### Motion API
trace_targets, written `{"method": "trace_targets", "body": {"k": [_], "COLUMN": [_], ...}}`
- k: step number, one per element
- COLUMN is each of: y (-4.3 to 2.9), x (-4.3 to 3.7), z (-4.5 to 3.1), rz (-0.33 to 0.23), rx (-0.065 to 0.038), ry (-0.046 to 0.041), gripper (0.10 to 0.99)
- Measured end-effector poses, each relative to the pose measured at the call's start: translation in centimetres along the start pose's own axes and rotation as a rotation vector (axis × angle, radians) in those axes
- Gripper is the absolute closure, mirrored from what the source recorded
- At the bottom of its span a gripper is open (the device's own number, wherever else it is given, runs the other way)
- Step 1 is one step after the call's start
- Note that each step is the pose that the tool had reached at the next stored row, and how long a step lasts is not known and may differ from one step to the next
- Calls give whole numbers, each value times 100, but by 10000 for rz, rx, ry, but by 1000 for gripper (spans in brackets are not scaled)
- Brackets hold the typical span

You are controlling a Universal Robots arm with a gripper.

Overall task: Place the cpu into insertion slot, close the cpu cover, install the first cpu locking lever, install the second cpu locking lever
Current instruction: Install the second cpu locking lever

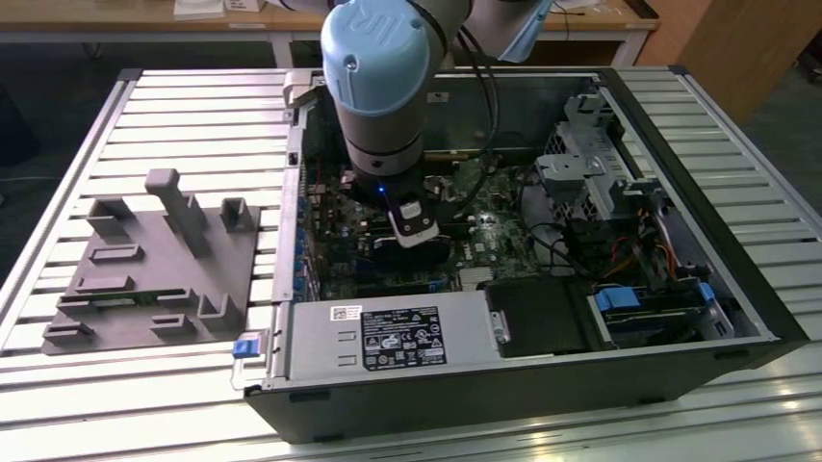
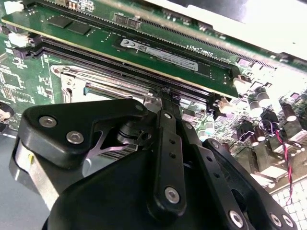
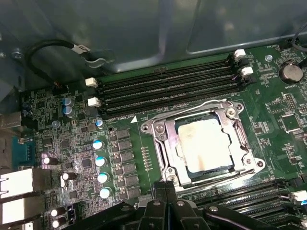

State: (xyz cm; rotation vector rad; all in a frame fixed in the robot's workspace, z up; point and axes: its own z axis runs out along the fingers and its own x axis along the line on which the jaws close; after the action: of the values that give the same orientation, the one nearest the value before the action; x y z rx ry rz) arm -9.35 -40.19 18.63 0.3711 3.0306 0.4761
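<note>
In the first wrist view the cpu [image 3: 204, 143] lies flat in the insertion slot [image 3: 250, 159], its pale metal top showing through the window of the silver cpu cover [image 3: 168, 139], which is down over it. A thin wire locking lever [image 3: 201, 104] runs along one side of the socket and another [image 3: 225, 176] along the opposite side. My gripper [image 3: 167, 186] is shut, its black fingers pressed together at the socket's edge. The second wrist view shows the gripper [image 2: 165, 94] with its tips at the socket frame [image 2: 81, 79]. In the exterior view the gripper [image 1: 414, 231] is down inside the open computer case.
Black memory slots [image 3: 168, 81] and a memory stick [image 2: 158, 48] run beside the socket. Blue-topped capacitors [image 3: 98, 146] stand nearby. The case holds a power supply [image 1: 385, 337], a drive bay [image 1: 642, 308] and cables. A grey fixture [image 1: 154, 269] sits on the slatted table at the exterior view's left.
</note>
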Motion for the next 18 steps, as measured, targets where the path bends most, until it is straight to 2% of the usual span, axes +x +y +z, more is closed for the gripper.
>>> {"method": "trace_targets", "body": {"k": [8, 18], "y": [5, 94], "x": [5, 1], "z": [-17, -292], "rz": [0, 0], "rx": [-11, 0], "ry": [-4, -1], "gripper": [980, 980]}}
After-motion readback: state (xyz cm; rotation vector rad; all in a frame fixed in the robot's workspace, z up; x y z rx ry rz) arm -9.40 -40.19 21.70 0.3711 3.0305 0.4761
